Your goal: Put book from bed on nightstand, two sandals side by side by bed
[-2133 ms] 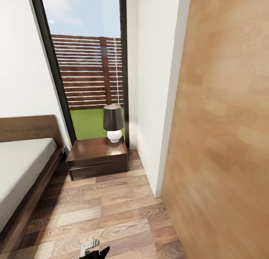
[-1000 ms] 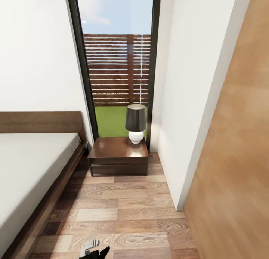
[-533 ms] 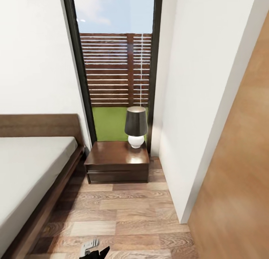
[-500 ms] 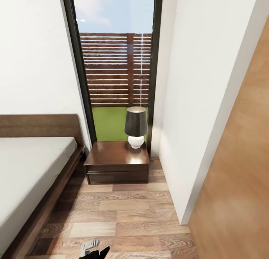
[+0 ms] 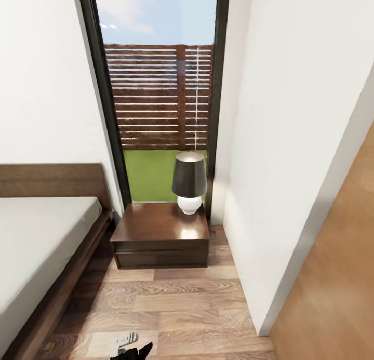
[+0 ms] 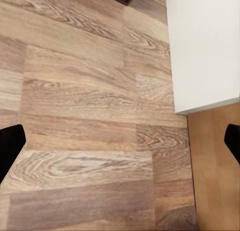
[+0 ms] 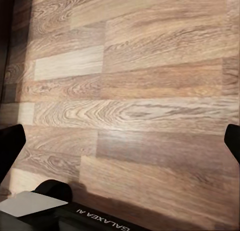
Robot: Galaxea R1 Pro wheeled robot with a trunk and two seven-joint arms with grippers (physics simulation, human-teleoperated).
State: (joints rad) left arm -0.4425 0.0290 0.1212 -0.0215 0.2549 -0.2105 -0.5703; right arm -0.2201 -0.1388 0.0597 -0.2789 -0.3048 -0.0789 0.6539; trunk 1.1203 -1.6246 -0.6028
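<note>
L claw (image 6: 120, 143) is seen spread wide over bare plank floor (image 6: 80, 116), nothing held; R claw (image 7: 120, 141) likewise wide over floor, robot base below it. In head view, L to R: bed (image 5: 36, 240) w/ headboard, nightstand (image 5: 160, 235) just beside it under the window (image 5: 158, 90), lamp (image 5: 188, 182) stood on its back R corner, white wall (image 5: 296, 142).

camera: swung left, advanced | nightstand (image 5: 160, 234): nearer, centred | bed (image 5: 41, 245): more visible

White walls (image 5: 41, 90), wood-plank floor (image 5: 182, 308), tall dark-framed window (image 5: 156, 90), slatted fence outside, black-shaded lamp (image 5: 188, 181).
</note>
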